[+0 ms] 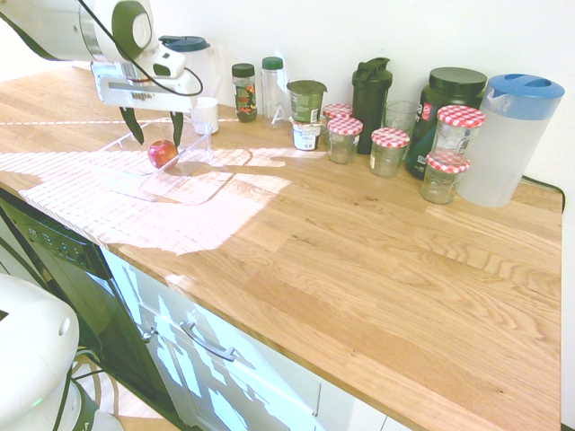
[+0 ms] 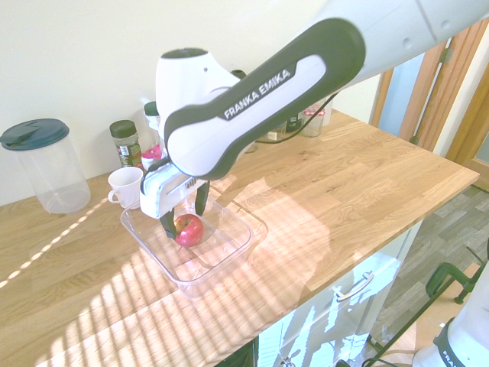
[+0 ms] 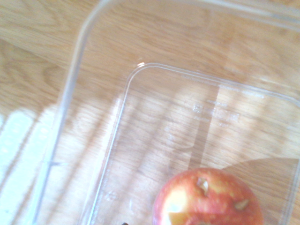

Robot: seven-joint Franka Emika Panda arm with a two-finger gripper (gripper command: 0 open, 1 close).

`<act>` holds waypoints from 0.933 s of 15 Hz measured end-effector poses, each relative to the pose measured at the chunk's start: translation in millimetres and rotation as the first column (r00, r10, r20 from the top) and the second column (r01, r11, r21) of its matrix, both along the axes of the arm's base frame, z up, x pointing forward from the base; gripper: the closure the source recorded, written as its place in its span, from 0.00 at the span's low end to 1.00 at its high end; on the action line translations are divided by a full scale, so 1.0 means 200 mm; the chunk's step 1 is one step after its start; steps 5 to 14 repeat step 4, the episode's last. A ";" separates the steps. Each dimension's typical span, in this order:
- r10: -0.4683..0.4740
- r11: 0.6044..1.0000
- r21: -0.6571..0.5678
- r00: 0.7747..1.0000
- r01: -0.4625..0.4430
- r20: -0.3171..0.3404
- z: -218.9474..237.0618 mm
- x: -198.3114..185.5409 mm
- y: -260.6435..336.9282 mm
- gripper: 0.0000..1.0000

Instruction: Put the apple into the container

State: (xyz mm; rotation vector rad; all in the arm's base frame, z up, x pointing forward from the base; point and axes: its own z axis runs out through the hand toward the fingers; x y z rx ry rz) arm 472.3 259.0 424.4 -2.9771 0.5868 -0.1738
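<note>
Red apple [image 2: 189,228] (stem end up), inside clear container [image 2: 229,256]

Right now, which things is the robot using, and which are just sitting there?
For the job:
- apple, lying in the container
- container, the clear tray
- gripper, open above the apple

Just sitting there:
- white cup
- jars with red-checked lids
- pitcher with a blue lid
- dark shaker bottle
</note>
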 end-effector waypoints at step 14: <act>-0.191 0.981 -0.038 0.982 0.190 -0.008 0.39 -0.01 -0.61 0.00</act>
